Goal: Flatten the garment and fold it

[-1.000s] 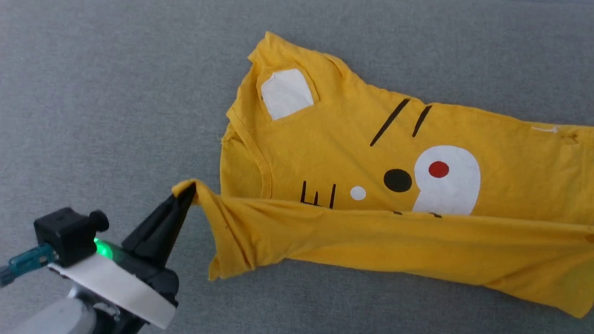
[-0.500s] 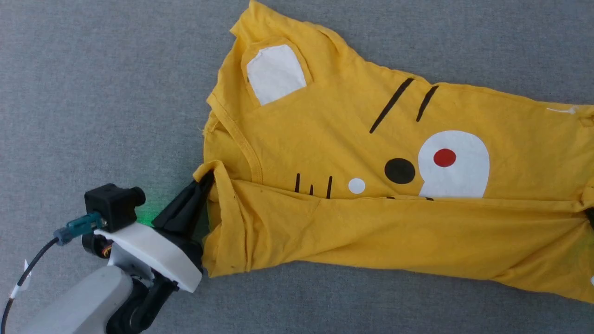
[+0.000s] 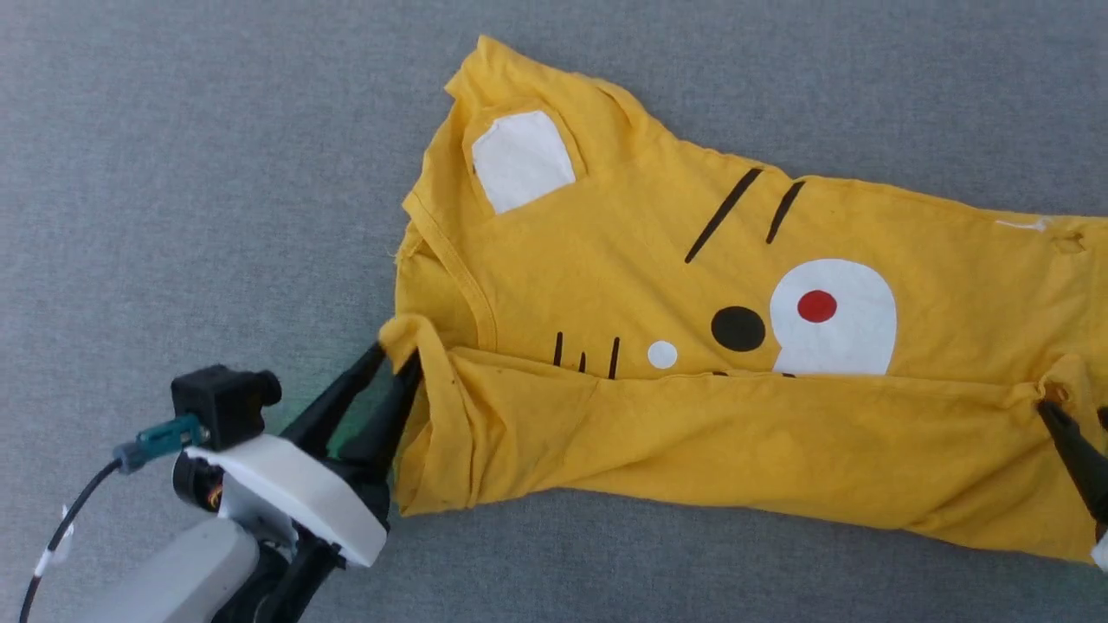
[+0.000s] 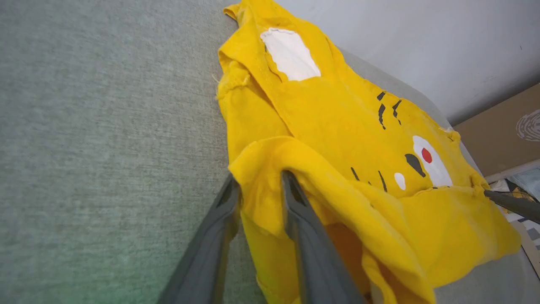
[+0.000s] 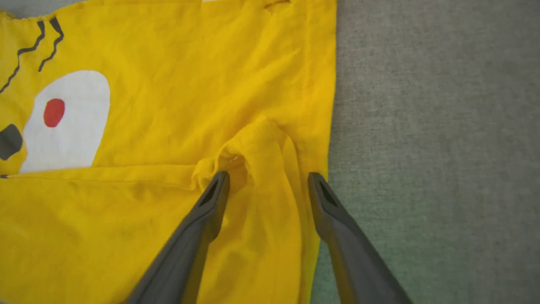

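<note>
The garment (image 3: pixel 658 260), a yellow T-shirt with a tiger face, lies on the grey surface with its near half folded up over the print. My left gripper (image 3: pixel 396 356) stands open at the folded corner by the neckline. In the left wrist view, slack cloth (image 4: pixel 261 198) still hangs between the parted fingers of that gripper (image 4: pixel 259 179). My right gripper (image 3: pixel 1078 415) is at the other end of the fold. It shows open and wide (image 5: pixel 268 176) in its wrist view, astride a small raised pucker of the garment (image 5: pixel 257 139) near the hem.
Grey fabric surface (image 3: pixel 199 173) runs all round the shirt. Its far edge (image 4: pixel 422 97) meets a white wall (image 4: pixel 413 38), with a brown board (image 4: pixel 502 126) beside it. A cable (image 3: pixel 61 536) trails from my left wrist.
Both grippers have opened and let go of the folded edge, which now rests on the shirt. The right finger has come into the head view at the right edge. The camera shifted slightly.
</note>
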You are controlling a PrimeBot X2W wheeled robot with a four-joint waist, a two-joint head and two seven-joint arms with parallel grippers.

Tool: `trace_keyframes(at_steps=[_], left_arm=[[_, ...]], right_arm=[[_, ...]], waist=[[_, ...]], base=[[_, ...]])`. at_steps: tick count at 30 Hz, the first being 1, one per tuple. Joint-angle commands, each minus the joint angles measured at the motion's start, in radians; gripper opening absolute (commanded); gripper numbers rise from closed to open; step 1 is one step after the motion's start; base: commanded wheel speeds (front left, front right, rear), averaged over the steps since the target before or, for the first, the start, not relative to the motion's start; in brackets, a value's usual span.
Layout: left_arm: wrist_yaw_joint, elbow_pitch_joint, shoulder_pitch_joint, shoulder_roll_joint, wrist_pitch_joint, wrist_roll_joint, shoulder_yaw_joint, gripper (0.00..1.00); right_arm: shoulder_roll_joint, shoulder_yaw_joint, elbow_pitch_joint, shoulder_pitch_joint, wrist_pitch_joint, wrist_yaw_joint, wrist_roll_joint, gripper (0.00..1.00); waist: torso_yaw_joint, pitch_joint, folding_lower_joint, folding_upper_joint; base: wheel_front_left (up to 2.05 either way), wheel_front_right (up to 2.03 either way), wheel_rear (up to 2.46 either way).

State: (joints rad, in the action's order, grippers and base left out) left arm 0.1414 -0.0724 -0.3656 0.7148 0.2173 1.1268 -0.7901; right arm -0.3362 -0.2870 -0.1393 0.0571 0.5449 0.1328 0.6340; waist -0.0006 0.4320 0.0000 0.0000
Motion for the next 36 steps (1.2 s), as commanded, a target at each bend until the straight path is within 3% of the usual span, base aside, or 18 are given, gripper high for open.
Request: trace_keyframes(at_steps=[1,7,10,14,20,25,28,32,36], left_arm=[[0.009,-0.009,0.016,0.005,0.01,-0.001,0.006,1.0],[0.066,-0.091,0.106,0.011,0.039,-0.026,0.08,1.0],[0.116,-0.148,0.164,-0.01,0.043,-0.085,0.177,1.0],[0.175,-0.226,0.28,-0.105,0.044,-0.223,0.343,1.0],[0.188,-0.267,0.449,-0.263,0.044,-0.466,0.472,1.0],[0.171,-0.245,0.514,-0.385,0.044,-0.667,0.514,1.0],[0.132,-0.224,0.526,-0.448,0.044,-0.708,0.525,1.0],[0.068,-0.17,0.528,-0.445,0.038,-0.715,0.501,1.0],[0.002,-0.17,0.498,-0.411,-0.071,-0.681,0.45,1.0]], right_arm=[[0.008,-0.004,-0.013,0.015,0.0,-0.002,0.008,1.0],[0.056,-0.052,-0.131,0.072,-0.033,-0.002,-0.016,1.0],[0.091,-0.085,-0.188,0.082,-0.094,-0.002,-0.066,1.0],[0.143,-0.114,-0.237,0.087,-0.214,-0.002,-0.165,1.0],[0.229,-0.097,-0.22,0.129,-0.381,-0.002,-0.283,1.0],[0.266,-0.095,-0.164,0.144,-0.528,-0.002,-0.348,1.0],[0.275,-0.084,-0.126,0.144,-0.568,-0.002,-0.374,1.0],[0.279,-0.077,-0.102,0.134,-0.582,-0.002,-0.385,1.0],[0.28,-0.072,-0.099,0.121,-0.579,-0.002,-0.39,1.0]], waist=[[0.0,-0.028,0.0,0.0],[0.002,-0.092,0.0,0.0],[0.006,-0.115,0.0,0.0],[0.013,-0.137,0.0,0.0],[0.027,-0.168,0.0,0.0],[0.037,-0.18,0.0,0.0],[0.042,-0.187,0.0,0.0],[0.046,-0.189,0.0,0.0],[0.047,-0.172,0.0,0.0]], base=[[0.0,0.0,0.0],[0.0,0.0,0.0],[0.0,0.0,0.0],[0.0,0.0,0.0],[0.0,0.0,0.0],[0.0,0.0,0.0],[0.0,0.0,0.0],[0.0,0.0,0.0],[0.0,0.0,0.0]])
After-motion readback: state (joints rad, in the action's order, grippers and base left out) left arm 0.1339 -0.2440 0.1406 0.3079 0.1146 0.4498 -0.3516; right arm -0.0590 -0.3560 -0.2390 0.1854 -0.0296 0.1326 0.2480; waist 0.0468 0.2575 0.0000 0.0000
